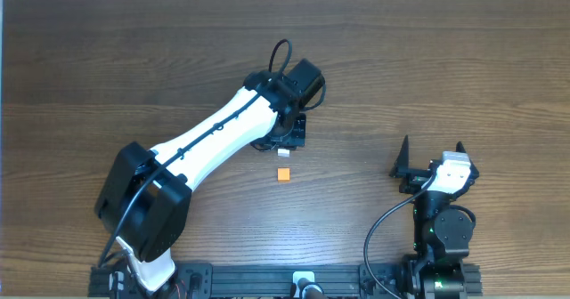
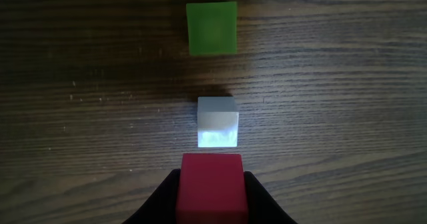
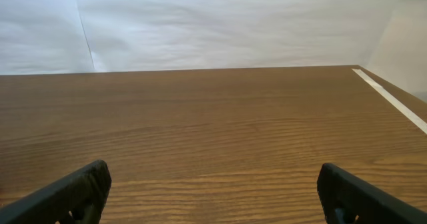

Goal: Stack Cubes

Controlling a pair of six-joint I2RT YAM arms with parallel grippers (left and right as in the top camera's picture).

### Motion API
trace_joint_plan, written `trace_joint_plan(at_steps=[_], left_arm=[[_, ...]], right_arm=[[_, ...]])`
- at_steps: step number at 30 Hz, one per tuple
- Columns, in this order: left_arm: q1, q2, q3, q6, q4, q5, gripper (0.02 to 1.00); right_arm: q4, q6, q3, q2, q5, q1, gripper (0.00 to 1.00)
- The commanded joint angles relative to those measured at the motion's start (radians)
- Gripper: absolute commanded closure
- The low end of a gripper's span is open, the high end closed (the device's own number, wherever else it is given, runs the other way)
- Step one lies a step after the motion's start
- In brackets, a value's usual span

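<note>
A red cube [image 2: 211,191] sits between the fingers of my left gripper [image 2: 211,196], which is shut on it. Just past the red cube a grey-white cube [image 2: 217,122] rests on the table, and farther on lies a green cube [image 2: 211,28]. From above, the left gripper [image 1: 290,135] hangs over the table's middle, with the grey-white cube [image 1: 281,153] peeking out just below it and an orange cube [image 1: 283,174] a little nearer the bases. My right gripper [image 1: 427,160] stands open and empty at the right, high over the table [image 3: 213,191].
The dark wooden table [image 1: 463,59] stretches bare all round the cubes. A pale wall [image 3: 220,24] rises behind the table's far edge, and a white strip [image 3: 393,101] runs along one side.
</note>
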Motion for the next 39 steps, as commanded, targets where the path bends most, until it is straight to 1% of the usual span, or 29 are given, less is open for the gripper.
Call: trace_joint_plan(at_steps=[1, 13, 19, 39], left_arm=[[0.007, 0.035, 0.019, 0.019, 0.014, -0.002, 0.982], [0.008, 0.066, 0.019, 0.019, 0.032, 0.014, 0.980], [0.014, 0.072, 0.019, 0.027, 0.029, 0.045, 0.980], [0.026, 0.091, 0.019, 0.030, 0.024, 0.053, 0.980]], right_arm=[[0.002, -0.004, -0.009, -0.010, -0.005, 0.000, 0.007], [0.002, -0.004, -0.009, -0.010, -0.005, 0.000, 0.007], [0.002, -0.005, -0.009, -0.010, -0.005, 0.000, 0.009], [0.002, -0.004, -0.009, -0.010, -0.005, 0.000, 0.007]])
